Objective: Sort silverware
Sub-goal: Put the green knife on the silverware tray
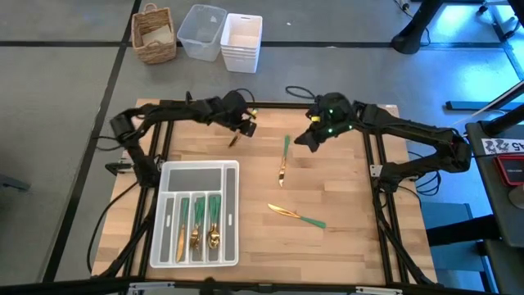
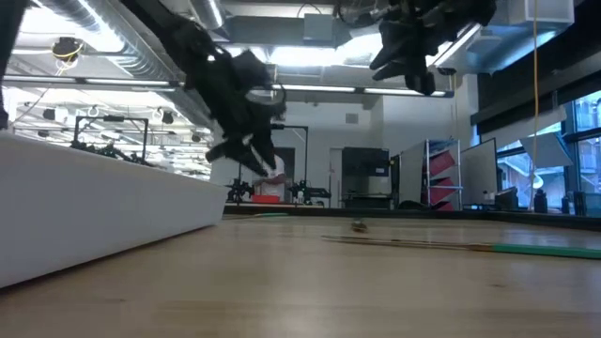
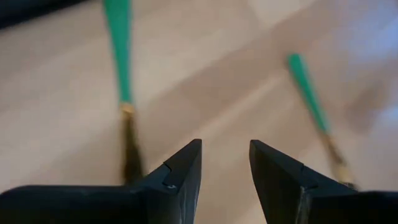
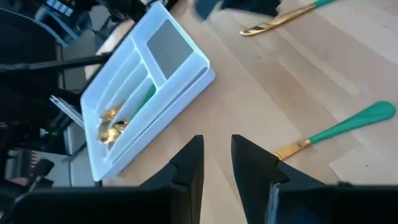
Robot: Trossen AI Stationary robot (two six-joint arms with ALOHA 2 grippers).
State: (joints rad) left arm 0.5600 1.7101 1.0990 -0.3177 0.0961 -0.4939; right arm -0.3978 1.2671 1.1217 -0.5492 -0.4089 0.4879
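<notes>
Two pieces of green-handled silverware lie loose on the wooden table (image 1: 344,246): a knife (image 1: 284,161) near the middle and another nearer the front edge, well apart from each other. More pieces rest in the narrow slots of the white tray (image 1: 168,176) at the left. The left gripper (image 1: 242,124) hangs above the table's far side, fingers parted and holding nothing. The right gripper (image 1: 309,138) hovers just beside the middle knife's handle end, its fingers (image 4: 186,165) slightly apart and empty.
</notes>
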